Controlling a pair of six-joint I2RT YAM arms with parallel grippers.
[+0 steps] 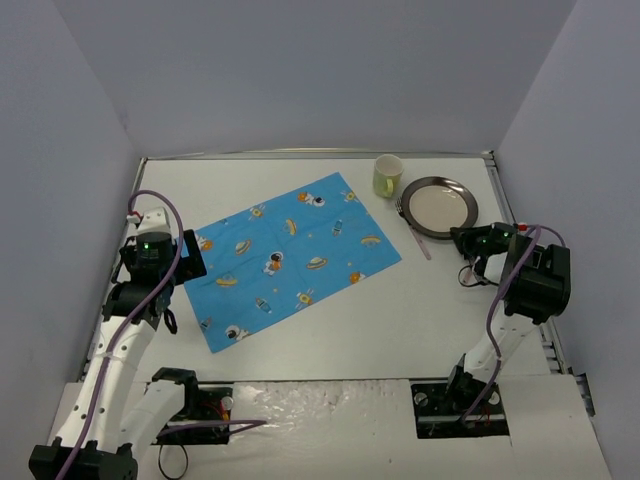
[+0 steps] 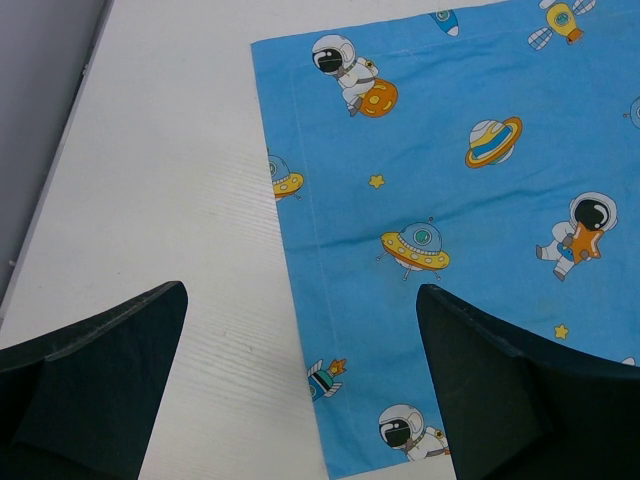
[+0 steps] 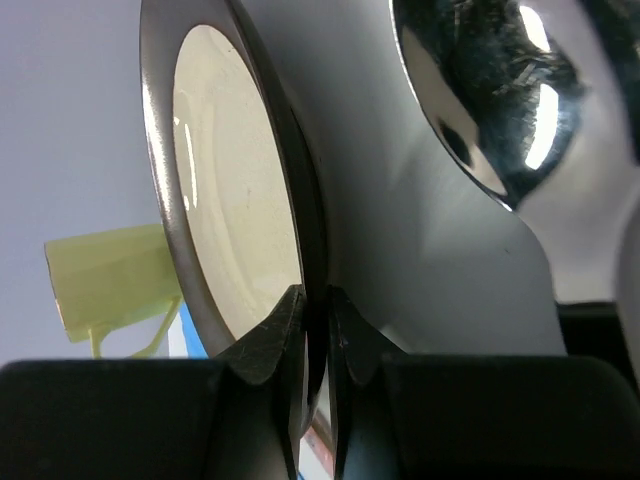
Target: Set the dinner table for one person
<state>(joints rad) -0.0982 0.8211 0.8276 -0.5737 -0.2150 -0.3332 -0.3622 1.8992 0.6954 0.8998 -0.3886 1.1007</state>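
A dark-rimmed plate (image 1: 438, 204) with a cream centre lies at the back right of the white dinner table (image 1: 400, 310). My right gripper (image 1: 459, 237) is at its near edge. In the right wrist view the plate (image 3: 232, 200) fills the left half, and my right gripper (image 3: 315, 300) is shut on its rim, which is pinched between both fingertips. A pale green mug (image 1: 387, 177) stands left of the plate. A blue space-print placemat (image 1: 290, 255) lies in the middle. My left gripper (image 2: 300, 400) hangs open over the placemat's (image 2: 450, 180) left edge, holding nothing.
A pink-handled fork (image 1: 414, 232) lies along the plate's left side. The shiny bowl of a spoon (image 3: 495, 90) shows close beside the plate in the right wrist view. Lavender walls (image 1: 60, 200) close in the table on three sides.
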